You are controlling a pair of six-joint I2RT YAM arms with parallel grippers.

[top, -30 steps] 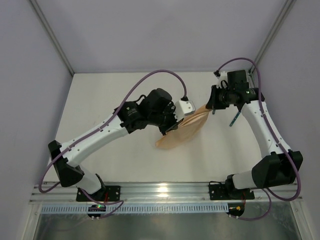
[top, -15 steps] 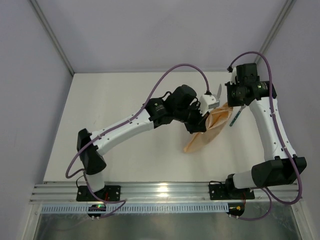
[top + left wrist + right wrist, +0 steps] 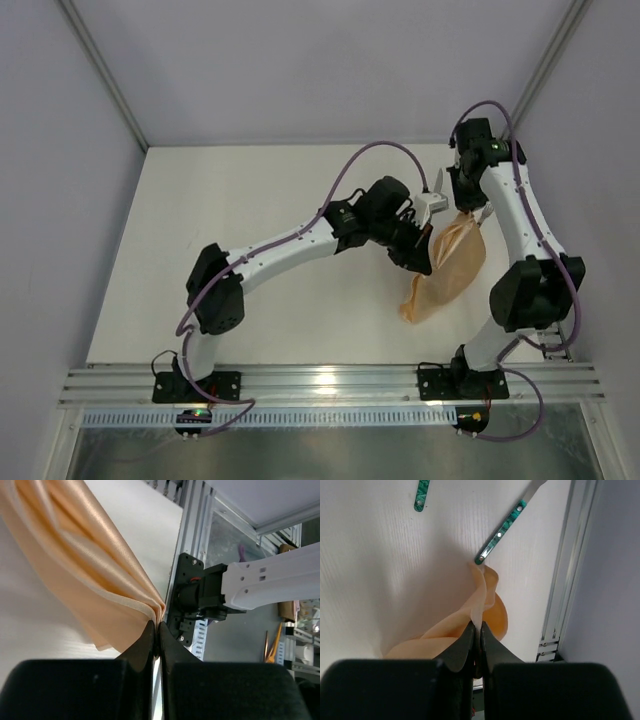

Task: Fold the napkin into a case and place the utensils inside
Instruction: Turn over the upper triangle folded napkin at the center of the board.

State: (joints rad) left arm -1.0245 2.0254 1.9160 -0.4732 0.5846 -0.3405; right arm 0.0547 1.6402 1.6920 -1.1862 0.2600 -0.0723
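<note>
The napkin [image 3: 447, 268] hangs as a bunched, pleated sheet at the right side of the tabletop [image 3: 250, 220]. Its upper edge is pinched at two points and its lower end droops toward the near edge, beside the right arm's elbow. The left gripper [image 3: 157, 630] has its jaws closed flat on a gathered corner of the cloth, with no gap showing between them. The right gripper [image 3: 476, 630] is closed in the same way on a thin fold of the edge.

A second ago the cloth was held over the middle of the tabletop, and half a second ago it was partway over. Both arms have since carried it right: the left arm has stretched out long across the tabletop, and the right arm has drawn back toward the far right corner.

This brings the cloth next to the utensils [image 3: 501, 531]. In the right wrist view the napkin's crumpled edge sits just beside the end of one teal handle, and a second handle lies well apart at the top. I cannot tell which is the knife and which the fork.

No fold has been laid yet. The cloth probably still has to be spread flat, clear of the cutlery, before a case can be formed.
</note>
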